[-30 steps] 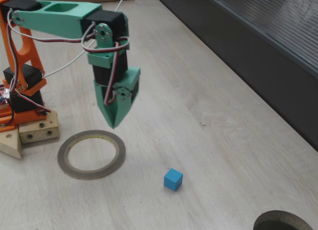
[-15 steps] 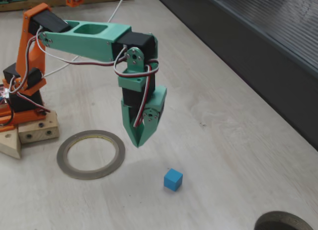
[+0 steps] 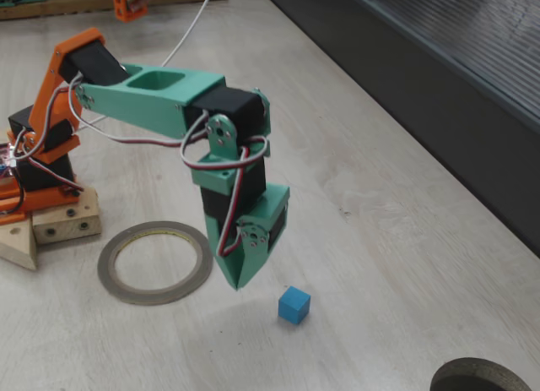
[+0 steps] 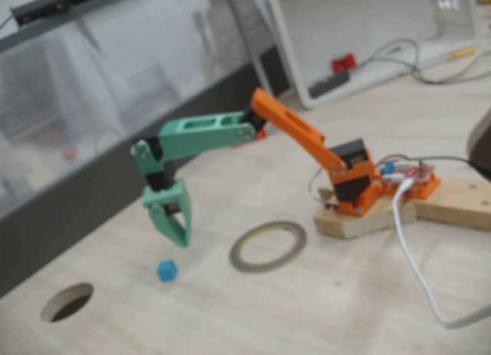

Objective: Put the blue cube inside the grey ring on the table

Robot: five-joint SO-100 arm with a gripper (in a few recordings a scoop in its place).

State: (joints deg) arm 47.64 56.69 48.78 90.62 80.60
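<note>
Small sky-blue cube (image 3: 294, 306) sits flat on the pale table (image 3: 380, 239), apparently untouched, near the flat grey ring (image 3: 154, 262).

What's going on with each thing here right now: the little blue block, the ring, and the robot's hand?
blue cube: resting on the table, free, outside the ring, nothing touching it.
grey ring: lying flat, its opening empty.
hand: pointing down, shut, holding nothing, hanging just above the table between ring and cube.

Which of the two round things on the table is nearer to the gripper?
The grey ring: thin, flat, lying just left of the gripper in a fixed view. The dark round thing is at the bottom right corner, beyond the blue cube.
</note>
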